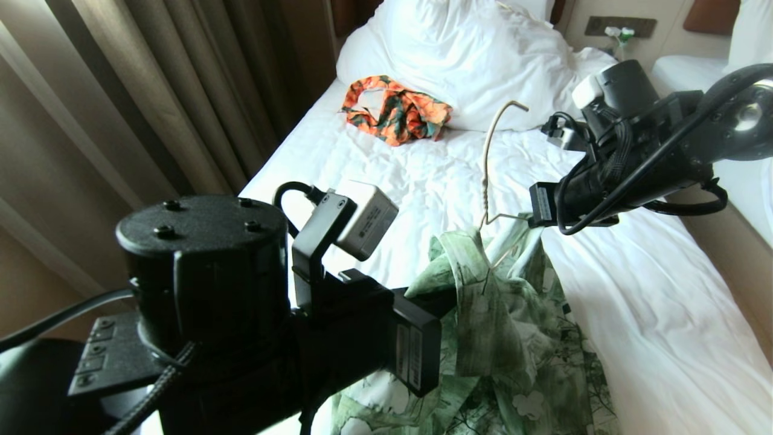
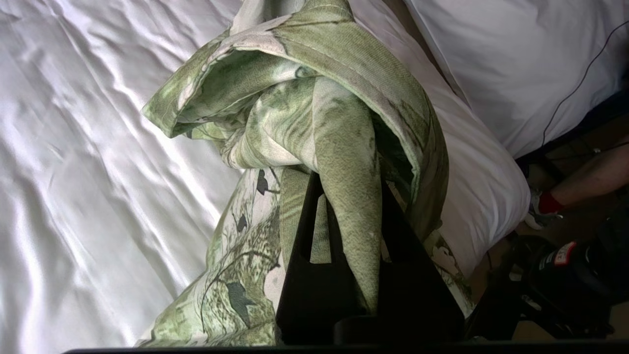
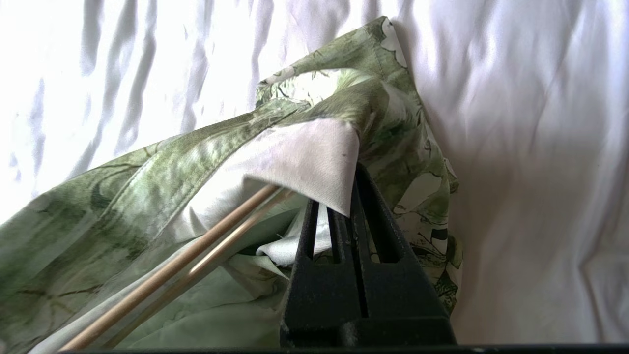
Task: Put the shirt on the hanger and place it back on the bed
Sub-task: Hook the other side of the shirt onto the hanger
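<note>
**Both claws clamped on the shirt: mind the hanger**

Right gripper point(image 3: 355, 189) is pinched together on the shirt point(image 1: 513, 338) at a collar fold, just beside the hanger point(image 1: 487, 175) wires; left gripper point(image 2: 344, 196) is clamped on a bunched fold. The shirt hangs between them over the bed point(image 1: 634, 314), near the middle of its width. If you pull the arms apart, thin cloth may slip or the hanger could twist out of the neck. Your left arm reaches in low, your right from the far side.
</note>
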{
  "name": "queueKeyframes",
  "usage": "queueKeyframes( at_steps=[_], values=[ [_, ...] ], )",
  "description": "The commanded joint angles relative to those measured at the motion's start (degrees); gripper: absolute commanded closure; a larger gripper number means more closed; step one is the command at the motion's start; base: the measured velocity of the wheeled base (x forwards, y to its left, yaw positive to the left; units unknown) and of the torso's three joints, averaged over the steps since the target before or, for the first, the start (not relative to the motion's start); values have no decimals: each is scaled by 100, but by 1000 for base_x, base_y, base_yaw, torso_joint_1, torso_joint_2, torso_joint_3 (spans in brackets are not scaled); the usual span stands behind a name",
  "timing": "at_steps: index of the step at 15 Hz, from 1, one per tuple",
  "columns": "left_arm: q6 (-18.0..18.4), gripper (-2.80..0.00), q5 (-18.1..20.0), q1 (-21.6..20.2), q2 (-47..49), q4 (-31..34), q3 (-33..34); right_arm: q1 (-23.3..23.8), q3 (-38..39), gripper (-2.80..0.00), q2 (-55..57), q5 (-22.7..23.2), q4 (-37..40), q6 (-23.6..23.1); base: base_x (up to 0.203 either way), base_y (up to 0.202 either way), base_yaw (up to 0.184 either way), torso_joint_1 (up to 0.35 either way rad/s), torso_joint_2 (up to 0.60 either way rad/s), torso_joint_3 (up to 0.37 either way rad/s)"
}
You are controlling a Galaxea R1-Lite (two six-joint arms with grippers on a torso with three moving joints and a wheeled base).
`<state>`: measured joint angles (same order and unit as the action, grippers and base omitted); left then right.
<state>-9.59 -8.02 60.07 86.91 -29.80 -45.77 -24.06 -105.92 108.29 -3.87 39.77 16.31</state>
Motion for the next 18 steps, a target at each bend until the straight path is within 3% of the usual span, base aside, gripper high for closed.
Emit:
queueKeyframes(
  at_steps=[1, 9, 15, 18],
  values=[
    [-7, 0, -6, 89, 45, -17, 125, -2, -38, 0, -146, 26, 22, 30, 0, 0, 0, 0, 0, 0],
    [-60, 0, -7, 85, 198, -257, 168, -554, -42, 0, -721, 115, 31, 311, 0, 0, 0, 0, 0, 0],
    [-45, 0, 9, -48, 1265, -2355, 173, -775, -42, 0, -1243, 151, 19, 463, 0, 0, 0, 0, 0, 0],
    [-68, 0, 145, -167, 1717, -3236, -122, -772, -23, 0, -1475, 433, -267, 294, 0, 0, 0, 0, 0, 0]
  ],
)
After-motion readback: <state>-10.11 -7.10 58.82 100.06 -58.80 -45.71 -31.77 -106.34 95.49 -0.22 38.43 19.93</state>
